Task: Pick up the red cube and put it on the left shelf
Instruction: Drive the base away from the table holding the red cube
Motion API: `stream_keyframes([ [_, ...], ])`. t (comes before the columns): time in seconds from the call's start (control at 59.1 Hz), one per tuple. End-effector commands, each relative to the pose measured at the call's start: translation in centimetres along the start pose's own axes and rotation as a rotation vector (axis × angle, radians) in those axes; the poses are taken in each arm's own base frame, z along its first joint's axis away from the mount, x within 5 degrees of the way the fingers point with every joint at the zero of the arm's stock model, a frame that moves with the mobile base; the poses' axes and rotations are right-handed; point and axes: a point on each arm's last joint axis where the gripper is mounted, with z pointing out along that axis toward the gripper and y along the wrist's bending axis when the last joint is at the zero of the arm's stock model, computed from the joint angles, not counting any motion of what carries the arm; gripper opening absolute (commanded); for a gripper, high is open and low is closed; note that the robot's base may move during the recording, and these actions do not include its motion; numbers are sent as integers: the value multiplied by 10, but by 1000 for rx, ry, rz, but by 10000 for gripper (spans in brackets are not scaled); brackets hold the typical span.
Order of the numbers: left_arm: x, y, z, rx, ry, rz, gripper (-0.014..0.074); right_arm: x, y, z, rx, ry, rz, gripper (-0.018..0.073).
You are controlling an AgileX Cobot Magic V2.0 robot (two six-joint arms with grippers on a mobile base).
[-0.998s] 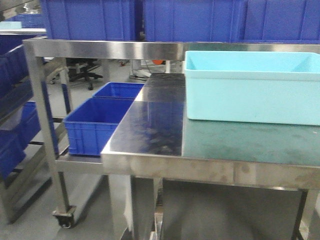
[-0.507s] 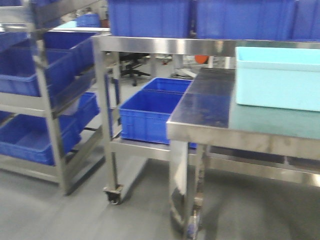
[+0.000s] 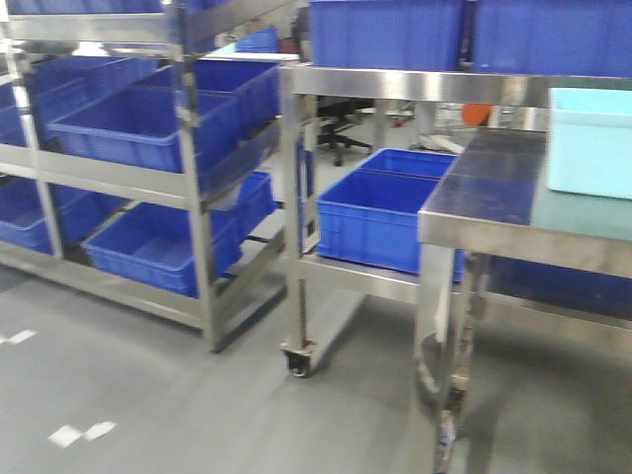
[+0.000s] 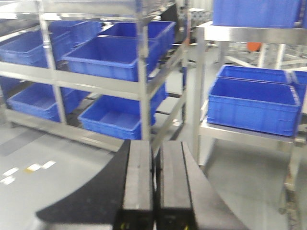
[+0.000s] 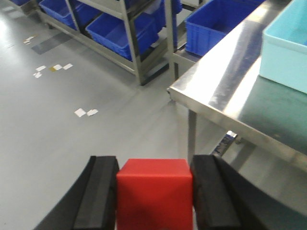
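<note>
In the right wrist view the red cube [image 5: 154, 191] sits clamped between the two black fingers of my right gripper [image 5: 154, 165], held above the grey floor. My left gripper [image 4: 154, 148] is shut, its fingers pressed together with nothing between them. The left shelf [image 3: 188, 188] is a tall steel rack holding deep-blue crates [image 3: 148, 128]; it stands at the left of the front view and also fills the upper left of the left wrist view, the left shelf [image 4: 142, 91]. Neither gripper shows in the front view.
A steel-topped worktable [image 3: 494, 212] on castors stands at right, carrying a light-blue bin [image 3: 591, 143]. Blue crates [image 3: 380, 212] sit on the lower level and on top of a separate steel rack behind the table. White tape marks [image 3: 79, 433] dot the grey floor between shelf and table.
The front view has swung left: the worktable and light-blue bin slid toward the right edge, and the shelf with blue crates came into view at left.
</note>
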Motion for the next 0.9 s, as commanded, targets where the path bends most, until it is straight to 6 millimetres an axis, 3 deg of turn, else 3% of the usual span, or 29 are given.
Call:
stream_keyframes([
  [0.0,-1,0,0,9,-81,-4,102,-13,1,-5,-6,-98,-7,54],
  [0.879,-1,0,0,9,-81,-4,102,-13,1,-5,-6,-98,-7,54],
])
